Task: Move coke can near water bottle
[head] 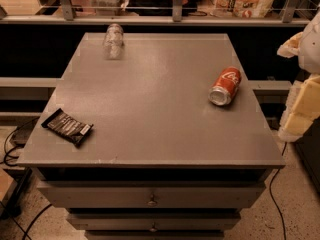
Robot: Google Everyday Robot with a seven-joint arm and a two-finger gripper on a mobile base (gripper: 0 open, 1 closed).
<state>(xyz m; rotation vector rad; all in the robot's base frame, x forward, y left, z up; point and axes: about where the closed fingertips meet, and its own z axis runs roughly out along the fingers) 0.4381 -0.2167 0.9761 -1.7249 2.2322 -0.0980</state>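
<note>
the small red-orange aluminium coke can [225,86] lies on its side at the right of the grey table [150,119], well apart from the clear crinkled plastic water bottle [113,40] at the far left. the pale claw [301,104] hangs beyond the table's right edge, clear of the can; how open it is i cannot tell. the grasp looks not yet begun: next it must reach in and grip across the can's body.

The coke can [225,86], at the right of the frame, is glossy painted metal with a bare silvery end. The water bottle [113,40], upper left, is clear, crinkled plastic. The table [150,114] has a smooth grey top with a dull sheen. The snack wrapper [67,127], lower left, is dark, shiny film. The gripper [300,109], at the right edge, looks pale and matt.
</note>
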